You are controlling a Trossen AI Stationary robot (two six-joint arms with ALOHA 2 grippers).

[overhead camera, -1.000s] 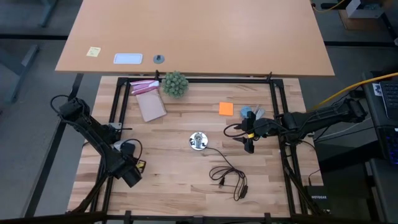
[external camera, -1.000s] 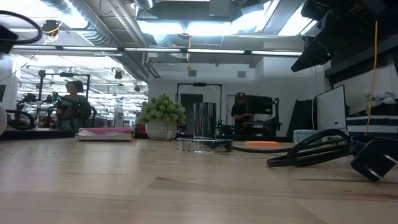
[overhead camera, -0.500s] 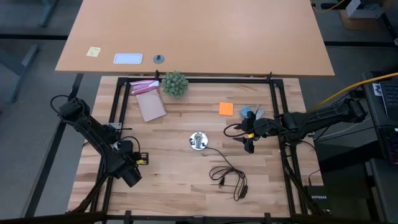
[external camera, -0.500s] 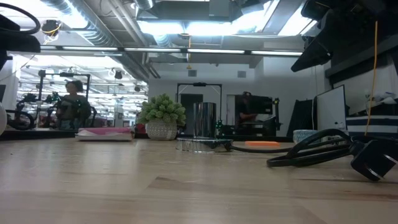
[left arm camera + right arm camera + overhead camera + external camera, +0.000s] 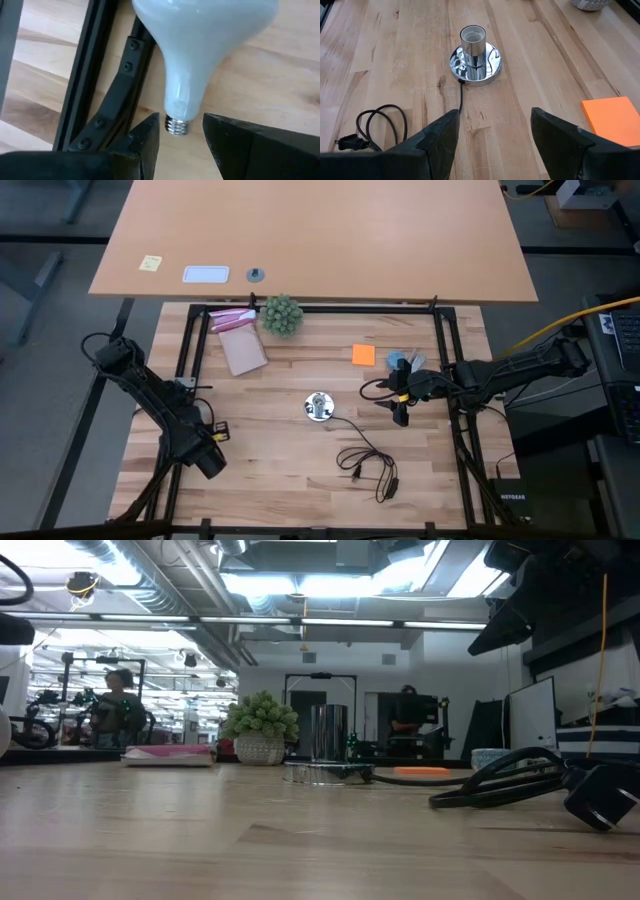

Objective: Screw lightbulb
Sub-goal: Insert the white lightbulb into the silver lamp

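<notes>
Task barely begun: left gripper point(image 5: 181, 137), fingers spread, straddles the lightbulb point(image 5: 200, 50) lying ungrasped on the table, while right gripper point(image 5: 492, 132) waits spread before the empty socket point(image 5: 474, 60).

We looked straight down from above on the whole table point(image 5: 300, 470). Our low camera faced level across it. The right wrist camera looked near at the socket point(image 5: 472, 57), also mid-frame from above point(image 5: 318, 407).

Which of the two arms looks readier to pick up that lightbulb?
The left. Its gripper hangs open right at the lightbulb, one finger on each side of its screw end. The right gripper waits across the table, facing the socket.
</notes>
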